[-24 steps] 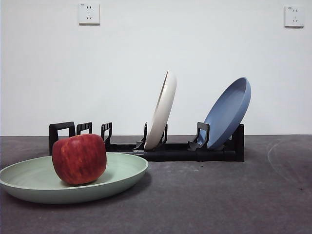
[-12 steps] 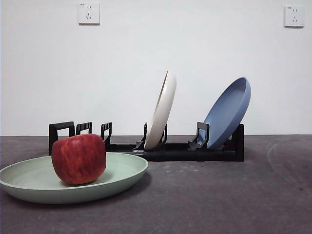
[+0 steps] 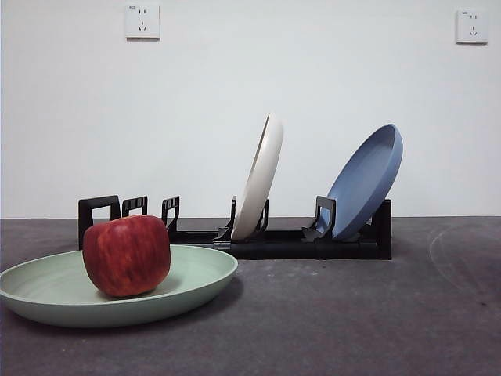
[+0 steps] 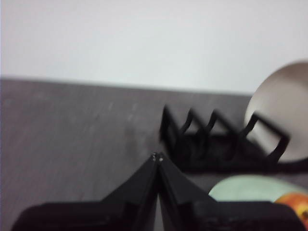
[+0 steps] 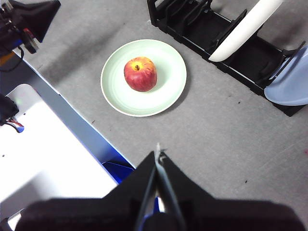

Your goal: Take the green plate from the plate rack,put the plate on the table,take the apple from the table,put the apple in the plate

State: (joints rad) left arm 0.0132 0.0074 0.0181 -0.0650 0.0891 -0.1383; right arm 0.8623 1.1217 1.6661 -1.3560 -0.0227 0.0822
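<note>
The green plate lies flat on the dark grey table at the front left, with the red apple resting on it. In the right wrist view the plate and the apple lie in front of the black plate rack. The rack stands behind the plate in the front view. My left gripper is shut and empty, away from the rack, with the plate's edge and the apple at a corner. My right gripper is shut and empty, high above the table.
A cream-white plate and a blue plate lean in the rack. Two wall sockets are on the white wall. In the right wrist view a white and blue robot base sits beside the table edge.
</note>
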